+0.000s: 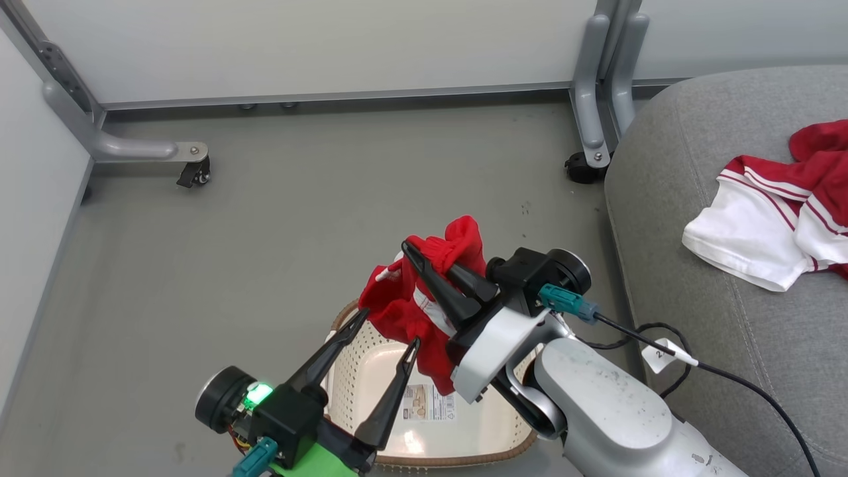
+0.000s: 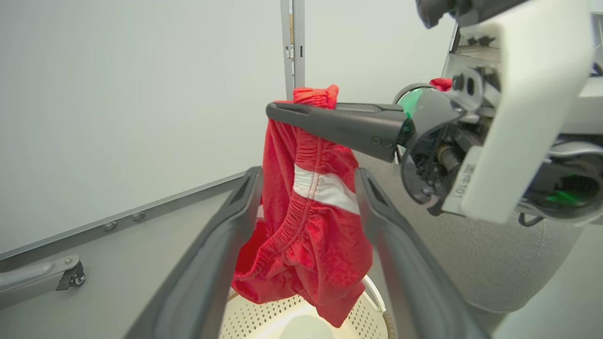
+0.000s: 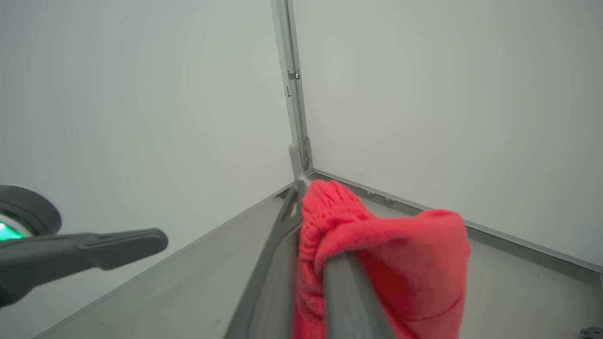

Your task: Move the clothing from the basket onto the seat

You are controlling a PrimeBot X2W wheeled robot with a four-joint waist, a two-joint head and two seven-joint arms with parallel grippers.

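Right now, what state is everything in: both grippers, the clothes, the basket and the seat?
right gripper: shut on the red shorts
left gripper: open, holding nothing
red shorts: hanging over the basket
basket: upright on the floor, no clothing seen lying inside
red-and-white garment: lying crumpled on the seat
seat: bearing that one garment

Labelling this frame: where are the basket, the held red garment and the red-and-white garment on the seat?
basket (image 1: 361, 377): head view, cream inner wall.
held red garment (image 1: 391, 311): head view, hanging red fabric.
red-and-white garment (image 1: 748, 232): head view, white panel.
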